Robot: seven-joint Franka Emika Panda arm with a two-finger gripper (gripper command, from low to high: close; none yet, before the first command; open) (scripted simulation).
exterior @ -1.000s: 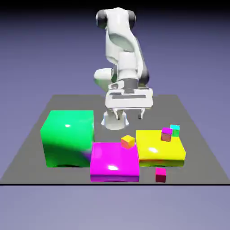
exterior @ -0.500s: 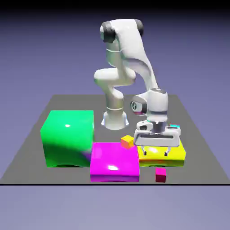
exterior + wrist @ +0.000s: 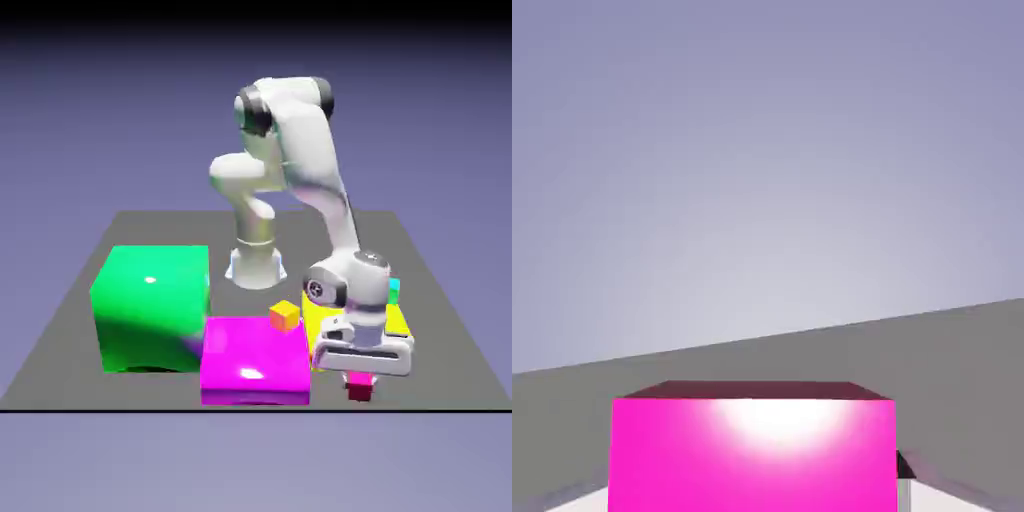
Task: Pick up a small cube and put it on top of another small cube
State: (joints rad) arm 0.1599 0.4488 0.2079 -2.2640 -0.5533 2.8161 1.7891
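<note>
reaching low at the table's (image 3: 60, 360) near edge, the gripper (image 3: 361, 378) sits over the small cube (image 3: 359, 391), which fills the hand view between its jaws; whether they have closed cannot be told. the orange cube (image 3: 285, 316) waits at the magenta block's (image 3: 255, 362) far right corner. an off-centre squeeze could tip the cube.

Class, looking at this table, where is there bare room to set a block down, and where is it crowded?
Bare grey table lies behind the green block, beside the robot base, and along the exterior view's right edge. It is crowded around the yellow block, where the tool hangs over the crimson cube.
</note>
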